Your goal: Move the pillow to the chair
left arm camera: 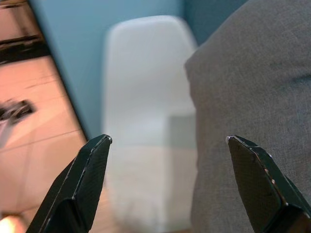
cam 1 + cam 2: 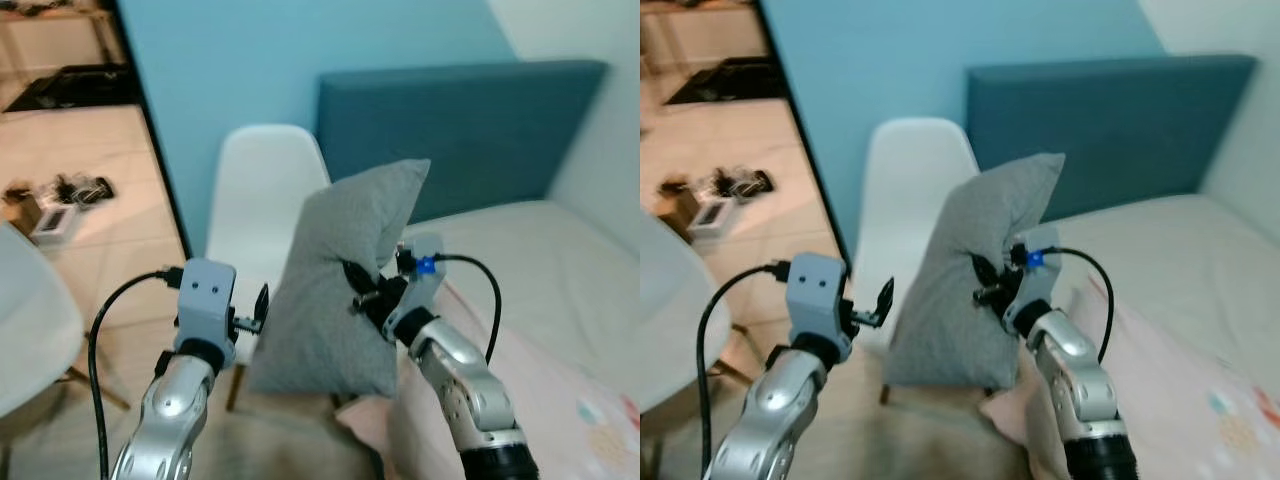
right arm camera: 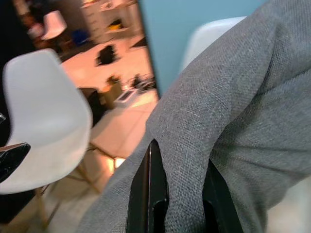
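Right gripper (image 2: pixel 368 290) fingers clamped on fold of grey pillow (image 2: pixel 335 290), fabric bunched between them in right wrist view. Pillow held upright in air, in front of white chair (image 2: pixel 262 200), above bed edge. Left gripper (image 2: pixel 258 312) fingers spread wide apart, holding nothing, just beside pillow's left edge; can't tell if touching. Chair stands against blue wall (image 2: pixel 230 70), beside teal headboard (image 2: pixel 470 120). Bed (image 2: pixel 540 270) to right, pale sheet. Second white chair (image 3: pixel 43 121) off to left on tiled floor (image 2: pixel 100 160).
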You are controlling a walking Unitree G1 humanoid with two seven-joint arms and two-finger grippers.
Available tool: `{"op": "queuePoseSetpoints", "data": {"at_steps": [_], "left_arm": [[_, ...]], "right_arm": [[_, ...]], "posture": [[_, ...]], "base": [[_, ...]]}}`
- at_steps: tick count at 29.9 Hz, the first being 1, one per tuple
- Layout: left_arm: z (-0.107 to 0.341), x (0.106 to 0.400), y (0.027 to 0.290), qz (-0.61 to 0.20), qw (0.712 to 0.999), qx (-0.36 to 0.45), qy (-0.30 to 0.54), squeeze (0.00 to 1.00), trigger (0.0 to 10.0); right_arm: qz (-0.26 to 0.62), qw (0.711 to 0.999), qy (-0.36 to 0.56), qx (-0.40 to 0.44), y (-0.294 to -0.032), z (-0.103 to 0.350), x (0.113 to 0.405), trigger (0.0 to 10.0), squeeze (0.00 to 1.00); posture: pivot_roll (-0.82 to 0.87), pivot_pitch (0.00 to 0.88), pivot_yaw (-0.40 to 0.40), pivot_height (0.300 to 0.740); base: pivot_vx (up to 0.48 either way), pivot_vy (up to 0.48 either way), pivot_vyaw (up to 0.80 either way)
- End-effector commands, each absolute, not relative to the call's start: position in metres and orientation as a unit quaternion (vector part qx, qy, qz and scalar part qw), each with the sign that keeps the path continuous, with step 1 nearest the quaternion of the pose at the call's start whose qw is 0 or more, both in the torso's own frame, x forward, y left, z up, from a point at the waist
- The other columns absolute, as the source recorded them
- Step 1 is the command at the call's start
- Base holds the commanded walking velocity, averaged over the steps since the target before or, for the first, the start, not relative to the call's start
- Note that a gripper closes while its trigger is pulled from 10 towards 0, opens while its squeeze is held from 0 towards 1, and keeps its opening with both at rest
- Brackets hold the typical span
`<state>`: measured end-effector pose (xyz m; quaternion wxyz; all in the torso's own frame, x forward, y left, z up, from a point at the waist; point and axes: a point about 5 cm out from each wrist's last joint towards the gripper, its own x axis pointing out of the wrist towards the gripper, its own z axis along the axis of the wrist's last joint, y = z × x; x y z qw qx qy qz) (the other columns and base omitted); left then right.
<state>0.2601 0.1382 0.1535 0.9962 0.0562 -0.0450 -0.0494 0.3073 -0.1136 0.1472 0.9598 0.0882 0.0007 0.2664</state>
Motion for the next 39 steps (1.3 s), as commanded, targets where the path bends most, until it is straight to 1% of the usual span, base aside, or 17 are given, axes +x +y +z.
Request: {"op": "queuePoseSetpoints", "data": {"at_steps": [1, 4, 11, 16, 20, 22, 26, 28, 32, 34, 37, 39], "left_arm": [[0.151, 0.26, 0.143, -0.036, 0.997, 0.065, -0.034, 0.0, 10.0], [0.151, 0.261, 0.143, -0.036, 0.997, 0.064, -0.034, 0.0, 10.0], [0.151, 0.261, 0.143, -0.037, 0.997, 0.063, -0.033, 0.0, 10.0], [0.15, 0.262, 0.136, -0.084, 0.995, 0.046, -0.031, 0.0, 10.0], [0.149, 0.262, 0.134, -0.104, 0.994, 0.037, -0.023, 0.0, 10.0], [0.15, 0.262, 0.133, -0.118, 0.992, 0.038, -0.027, 0.0, 10.0], [0.151, 0.262, 0.134, -0.118, 0.992, 0.038, -0.027, 0.0, 10.0], [0.153, 0.263, 0.138, -0.111, 0.993, 0.037, -0.032, 0.0, 10.0], [0.157, 0.267, 0.15, -0.091, 0.994, 0.034, -0.041, 0.0, 10.0], [0.157, 0.267, 0.151, -0.09, 0.994, 0.034, -0.042, 0.0, 10.0], [0.16, 0.271, 0.167, -0.065, 0.996, 0.046, -0.046, 0.0, 10.0], [0.161, 0.272, 0.17, -0.059, 0.996, 0.051, -0.047, 0.0, 10.0]], "right_arm": [[0.296, 0.95, -0.032, 0.096, -0.102, 0.165, 0.307, 10.0, 0.0], [0.29, 0.95, -0.033, 0.112, -0.103, 0.167, 0.309, 10.0, 0.0], [0.264, 0.957, -0.02, 0.121, -0.107, 0.166, 0.313, 10.0, 0.0], [0.225, 0.966, -0.005, 0.13, -0.115, 0.164, 0.319, 10.0, 0.0], [0.219, 0.967, 0.008, 0.132, -0.115, 0.161, 0.319, 10.0, 0.0], [0.211, 0.968, 0.008, 0.136, -0.118, 0.162, 0.32, 10.0, 0.0], [0.205, 0.968, 0.01, 0.145, -0.119, 0.162, 0.32, 10.0, 0.0], [0.197, 0.969, 0.032, 0.143, -0.121, 0.159, 0.323, 10.0, 0.0], [0.174, 0.973, 0.041, 0.146, -0.126, 0.159, 0.328, 10.0, 0.0], [0.172, 0.973, 0.042, 0.147, -0.127, 0.159, 0.329, 10.0, 0.0], [0.141, 0.976, 0.058, 0.154, -0.136, 0.153, 0.337, 10.0, 0.0], [0.131, 0.977, 0.063, 0.154, -0.14, 0.151, 0.34, 10.0, 0.0]], "posture": [[-0.04, 0.0, -0.064, 0.74], [-0.04, 0.0, -0.065, 0.74], [-0.04, 0.0, -0.065, 0.74], [-0.04, 0.0, -0.067, 0.74], [-0.04, 0.0, -0.067, 0.74], [-0.04, 0.0, -0.067, 0.74], [-0.04, 0.0, -0.067, 0.74], [-0.05, 0.0, -0.068, 0.74], [-0.05, 0.0, -0.068, 0.715], [-0.05, 0.0, -0.068, 0.71], [-0.05, 0.0, -0.069, 0.695], [-0.05, 0.0, -0.069, 0.685]], "base": [[0.472, 0.0, 0.8], [0.469, 0.0, 0.16], [0.469, 0.0, 0.0], [0.429, 0.0, 0.0], [0.0, 0.0, -0.76], [0.0, 0.0, 0.0], [0.0, 0.0, 0.0], [0.0, 0.0, 0.0], [0.0, 0.0, 0.0], [0.0, 0.0, 0.0], [0.0, 0.0, 0.0], [0.0, 0.0, 0.0]]}}
